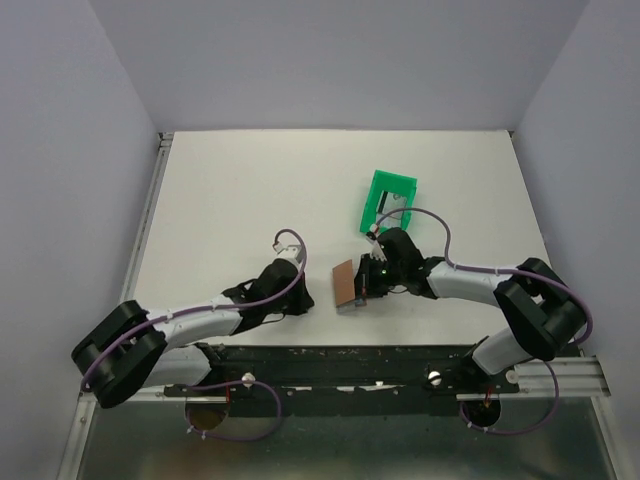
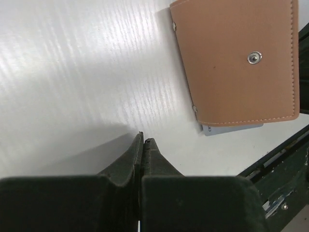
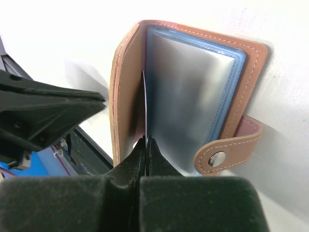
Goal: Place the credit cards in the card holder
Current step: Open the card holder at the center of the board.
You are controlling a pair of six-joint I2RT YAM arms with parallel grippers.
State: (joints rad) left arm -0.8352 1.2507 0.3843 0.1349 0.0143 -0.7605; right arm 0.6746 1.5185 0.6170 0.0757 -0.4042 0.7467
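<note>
- Over at the right gripper (image 3: 146, 141): tips squeezed together on the bottom edge of a thin pale credit card (image 3: 144, 106), seen edge-on.
- Card standing upright inside the card holder (image 3: 126, 96), tucked between the tan leather cover and the silvery-blue plastic sleeves (image 3: 188, 96).
- Holder propped open like a book, snap tab (image 3: 227, 150) curling round its lower right corner.
- At the left gripper (image 2: 143, 141): tips pressed flat together, nothing pinched, low over bare white table (image 2: 72, 72) and apart from the holder.
- From the left wrist, just the holder's tan outside with a stud in the middle, plus a pale strip (image 2: 231, 129) poking out under its lower edge. Can't tell if card or sleeve.
- From above: holder sitting between both grippers, near the table's front edge.
- Green bin (image 1: 393, 180) farther back, just behind the right wrist.
</note>
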